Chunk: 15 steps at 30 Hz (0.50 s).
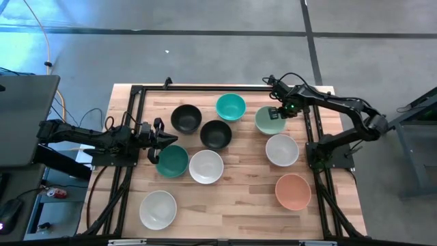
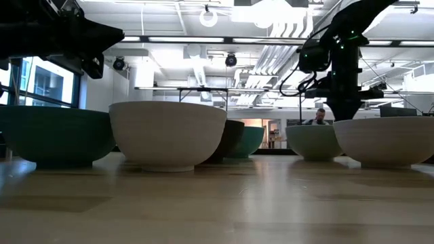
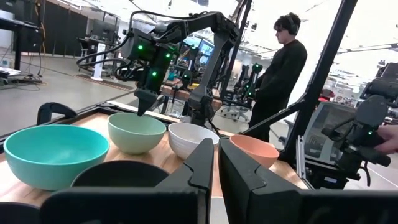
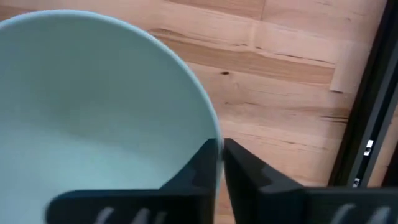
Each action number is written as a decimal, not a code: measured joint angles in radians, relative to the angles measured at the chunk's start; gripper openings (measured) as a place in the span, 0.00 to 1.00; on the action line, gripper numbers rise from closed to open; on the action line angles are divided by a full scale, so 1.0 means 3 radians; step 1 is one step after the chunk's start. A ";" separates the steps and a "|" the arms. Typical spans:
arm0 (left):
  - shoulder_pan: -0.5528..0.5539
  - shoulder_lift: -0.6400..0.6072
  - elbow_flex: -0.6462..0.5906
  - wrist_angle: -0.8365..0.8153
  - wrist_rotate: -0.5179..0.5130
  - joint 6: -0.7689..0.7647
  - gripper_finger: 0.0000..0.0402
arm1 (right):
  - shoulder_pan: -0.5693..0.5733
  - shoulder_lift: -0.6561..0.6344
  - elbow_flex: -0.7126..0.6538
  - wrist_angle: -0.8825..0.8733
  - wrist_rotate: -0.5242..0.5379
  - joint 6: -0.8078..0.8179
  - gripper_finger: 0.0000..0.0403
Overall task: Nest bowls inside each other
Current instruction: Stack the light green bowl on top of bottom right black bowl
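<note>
Several small bowls stand on their bases on the wooden table. The mint bowl (image 1: pixel 268 123) sits at the far right, and my right gripper (image 1: pixel 277 112) is shut on its rim. Around it stand the teal bowl (image 1: pixel 231 106), two black bowls (image 1: pixel 186 117) (image 1: pixel 216 134), a white bowl (image 1: pixel 282 149) and the salmon bowl (image 1: pixel 293 191). My left gripper (image 1: pixel 162 137) waits shut at the left, above the dark green bowl (image 1: pixel 172 161), touching nothing. My right gripper holds the mint bowl's rim (image 4: pixel 213 132) on its far right side. One finger (image 4: pixel 198 169) is inside the bowl and the other (image 4: pixel 250 179) outside, with the wall between them. The fingers come from above, pointing down. The bowl stands upright on the table.
Two more white bowls (image 1: pixel 206 167) (image 1: pixel 158 209) stand toward the near left. A black frame rail (image 4: pixel 367 106) runs close by the mint bowl on the right. A person (image 3: pixel 280 74) stands beyond the table's right side. Bare wood lies at the near middle (image 1: pixel 232 205).
</note>
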<state>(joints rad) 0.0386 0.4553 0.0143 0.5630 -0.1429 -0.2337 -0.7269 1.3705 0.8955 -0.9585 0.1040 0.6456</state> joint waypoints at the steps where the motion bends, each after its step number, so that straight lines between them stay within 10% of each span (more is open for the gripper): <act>1: 0.0000 0.0000 0.0000 0.0000 0.0000 0.0000 0.04 | 0.0000 -0.0001 0.0000 0.0000 -0.0001 0.0000 0.01; 15: -0.0001 0.0000 0.0000 -0.0053 0.0003 -0.0034 0.04 | 0.0000 -0.0001 0.0000 0.0004 -0.0024 0.0004 0.09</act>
<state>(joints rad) 0.0384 0.4553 0.0143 0.5471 -0.1421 -0.2438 -0.7269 1.3701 0.8955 -0.9573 0.0969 0.6468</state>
